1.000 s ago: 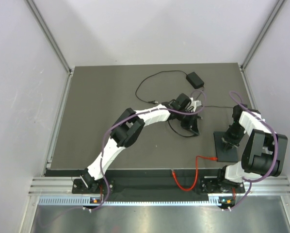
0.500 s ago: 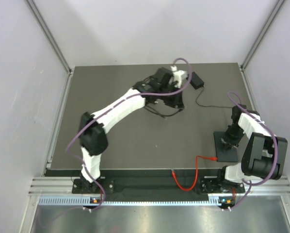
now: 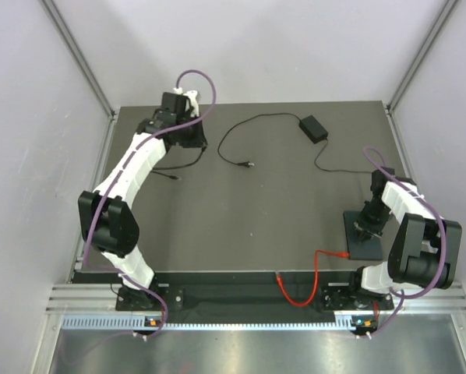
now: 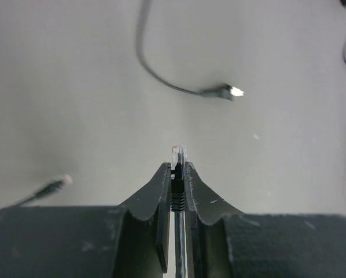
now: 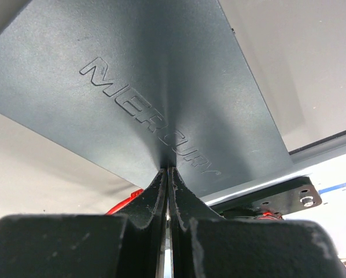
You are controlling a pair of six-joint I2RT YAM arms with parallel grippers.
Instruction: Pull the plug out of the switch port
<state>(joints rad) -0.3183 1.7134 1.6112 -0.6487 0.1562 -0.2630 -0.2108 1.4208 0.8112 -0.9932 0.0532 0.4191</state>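
Setting: dark grey matte table (image 3: 256, 226) inside pale enclosure walls (image 3: 30, 117); both arms are bolted at the near edge.
Left hand: left gripper (image 4: 177, 167) is out at the far left of the table. Its fingers are pinched on the clear-tipped plug (image 4: 177, 153) of a thin black cable (image 4: 179, 249), and the clear tip pokes out just past the fingertips.
Plug position: held off the surface as far as the wrist view shows, well apart from the switch and in no socket.
Switch: flat matte black rectangular box (image 3: 363, 249) with embossed lettering on its lid, at the near right of the table. The switch port cannot be made out in any view.
Right hand: right gripper (image 5: 168, 169) has its fingers fully together and grips nothing. The tips press down on the box lid.
Other items: small black power brick (image 3: 312, 127) with thin cords sits far centre-right, its loose cord end (image 3: 248, 164) lying mid-table. A red cable (image 3: 319, 261) meets the box's left side with one end.
Handling, plug: judged light, small, hard plastic, with a latch tab that is likely brittle. Hold it by the body sides, as now, not by the cord, which is limp and will trail.
Handling, box: likely light enough to slide if tugged, so pinning it from above looks sensible.
Task state: the pull appears done, and only letting go remains.
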